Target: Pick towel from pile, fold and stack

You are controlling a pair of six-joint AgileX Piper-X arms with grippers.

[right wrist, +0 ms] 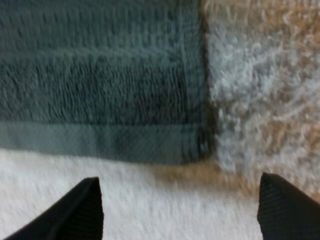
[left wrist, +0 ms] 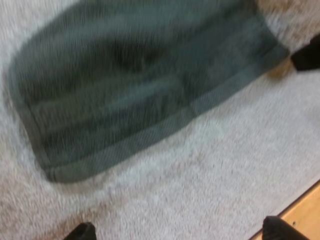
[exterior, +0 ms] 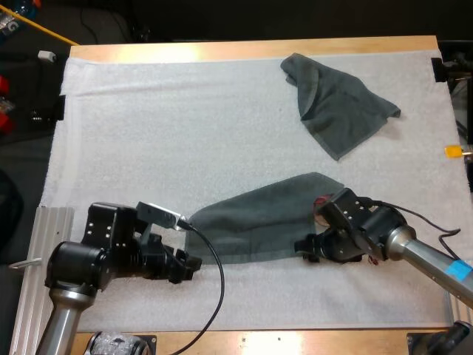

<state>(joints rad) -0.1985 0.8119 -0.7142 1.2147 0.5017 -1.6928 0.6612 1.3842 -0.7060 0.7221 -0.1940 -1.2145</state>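
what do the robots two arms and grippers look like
The left arm and right arm are built alike: black, blocky joint housings on a smooth silver-grey tube. The left gripper and right gripper are black and two-fingered; the right one's fingers show a fine ribbed texture and taper to wedge tips. The right arm's tube carries a bright blue band.

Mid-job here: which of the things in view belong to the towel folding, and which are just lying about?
Part of the job:
spread towel, between the two arms
crumpled towel, at the mat's far right
left claw, open
right claw, open at the spread towel's corner

Just there:
white mat
wooden table
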